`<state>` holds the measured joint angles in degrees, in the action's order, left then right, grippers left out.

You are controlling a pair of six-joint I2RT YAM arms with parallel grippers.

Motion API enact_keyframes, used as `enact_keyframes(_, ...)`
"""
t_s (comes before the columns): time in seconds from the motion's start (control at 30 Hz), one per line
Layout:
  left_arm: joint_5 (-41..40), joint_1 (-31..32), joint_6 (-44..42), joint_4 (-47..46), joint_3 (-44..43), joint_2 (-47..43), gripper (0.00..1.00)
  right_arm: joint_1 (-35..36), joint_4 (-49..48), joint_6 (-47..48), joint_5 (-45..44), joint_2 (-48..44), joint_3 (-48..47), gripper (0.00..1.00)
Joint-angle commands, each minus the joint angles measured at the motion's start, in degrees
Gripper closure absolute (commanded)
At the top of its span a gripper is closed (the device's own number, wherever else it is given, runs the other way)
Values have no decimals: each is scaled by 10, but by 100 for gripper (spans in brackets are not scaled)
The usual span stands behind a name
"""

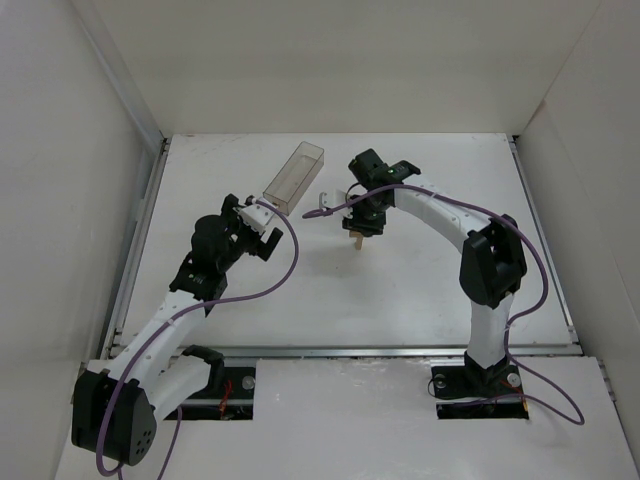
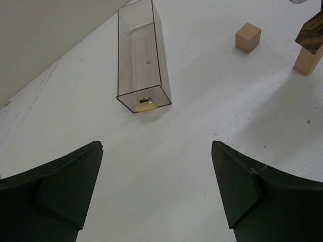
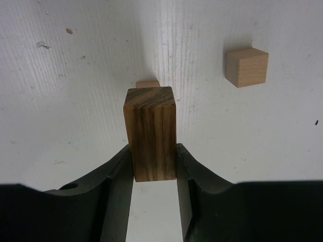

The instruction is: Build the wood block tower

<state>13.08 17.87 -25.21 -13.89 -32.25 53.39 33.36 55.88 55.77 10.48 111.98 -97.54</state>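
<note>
My right gripper (image 3: 153, 148) is shut on a dark brown wood block (image 3: 150, 132) lying level. It holds the block directly over a light-tan block (image 3: 148, 84) standing on the table, of which only the top edge shows. In the left wrist view the dark block (image 2: 313, 31) sits at the top of the tan block (image 2: 308, 60); I cannot tell whether they touch. In the top view the right gripper (image 1: 362, 225) is at the table's middle with this small tower (image 1: 356, 238) under it. A loose tan cube (image 3: 246, 66) lies nearby. My left gripper (image 2: 156, 151) is open and empty.
A clear plastic rectangular box (image 2: 141, 60) lies on its side ahead of the left gripper, with a small yellow piece (image 2: 145, 104) at its near end. In the top view the box (image 1: 295, 176) is at the back left of the tower. White walls enclose the table.
</note>
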Motion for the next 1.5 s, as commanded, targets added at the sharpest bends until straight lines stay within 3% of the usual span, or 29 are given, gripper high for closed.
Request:
enact_keyframes(0.0, 9, -2, 3, -26, 3, -7, 14, 4, -21, 7, -1, -20, 4, 63)
enact_keyframes(0.03, 9, -2, 3, -26, 3, -7, 12, 4, -21, 7, -1, -20, 4, 57)
enact_keyframes(0.07, 9, -2, 3, -26, 3, -7, 12, 4, -21, 7, 5, -20, 4, 39)
enact_keyframes(0.17, 9, -2, 3, -26, 3, -7, 12, 4, -21, 7, 5, -20, 4, 35)
enact_keyframes(0.2, 9, -2, -3, -26, 3, -7, 11, 4, -26, 7, 5, -20, 4, 16)
enact_keyframes(0.27, 9, -2, -3, -26, 3, -7, 11, 4, -26, 2, 5, -20, 4, 0)
enact_keyframes(0.63, 33, -2, -8, -32, -10, 15, 11, 4, -81, -31, 16, -89, 4, 0)
enact_keyframes(0.87, 73, -2, -13, -25, -75, 81, 11, -34, -246, -104, 41, -232, 90, 0)
enact_keyframes(0.93, 96, -2, -21, -20, -101, 105, 11, -42, -345, -184, 8, -258, 116, 0)
enact_keyframes(1.07, 164, -2, -65, 3, -182, 191, 11, -63, -444, -304, -68, -289, 146, 0)
enact_keyframes(1.23, 235, 16, -162, 120, -379, 364, 10, -93, -488, -451, -113, -289, 140, 0)
enact_keyframes(1.3, 245, 22, -190, 212, -458, 426, 9, -109, -488, -470, -114, -282, 134, 0)
enact_keyframes(1.33, 254, 22, -197, 239, -539, 493, 10, -110, -496, -470, -114, -282, 134, 0)
enact_keyframes(1.47, 296, 27, -223, 320, -696, 621, 15, -128, -511, -475, -80, -277, 149, 0)
